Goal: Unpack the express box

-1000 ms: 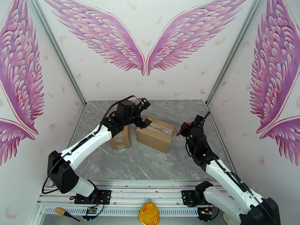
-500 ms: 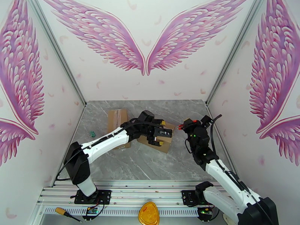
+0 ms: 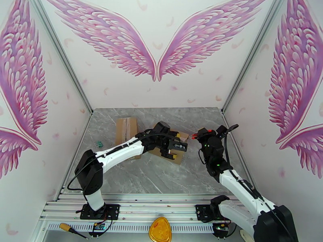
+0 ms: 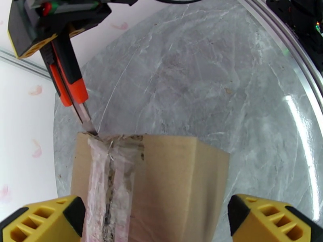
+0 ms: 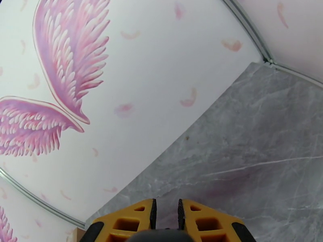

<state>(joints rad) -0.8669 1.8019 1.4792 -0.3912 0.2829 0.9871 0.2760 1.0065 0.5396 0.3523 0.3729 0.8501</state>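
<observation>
Yellow-handled screwdriver & yellow pad lay at front edge; sm. green bit sat on marble tabletop.

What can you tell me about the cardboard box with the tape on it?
The cardboard box is plain brown, closed, resting on the grey marble table. A strip of clear, wrinkled tape runs along its top seam, looking ragged. The utility knife blade tip meets its far edge at the tape. The open left gripper straddles it.

I swung the left gripper away from the other box, bringing it across to straddle the taped box.
</observation>
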